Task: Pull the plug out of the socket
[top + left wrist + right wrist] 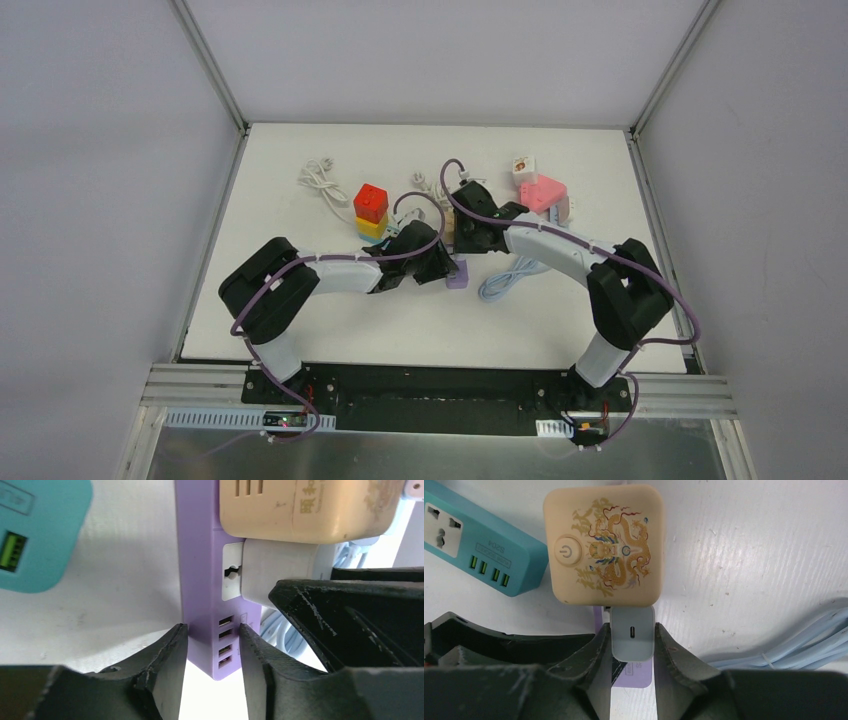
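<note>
Bracing comes first: the left gripper (212, 630) sits narrow on the near end of the purple power strip (197, 570). One finger lies against each side by the USB ports, pinning the strip on the white table (115, 580). Judgement: this hold needs to be firm before any pull, or the strip lifts along with the plug.

Next along the strip, the white charger plug (633, 635) is seated in its socket, prongs hidden. The right gripper (631, 630) is clamped on it, a finger flat on each side of the body.

Step in hand, as I read it: extraction. Pull straight out along the plug's own axis, with no twist. A sideways lever would likely bind the prongs or slip the fingers off the smooth casing.

The plug's long axis stands square to the strip's socket face. Its USB-C end faces away from the strip, toward the right wrist camera. The strip's long axis runs away from the left gripper toward the beige dragon-printed cube socket (604, 545). That cube sits just beyond the plug; I cannot tell whether they touch. Clearance is slight, so keep the fingers off the cube.

Farther off, a teal power strip (489, 555) lies apart to one side.
</note>
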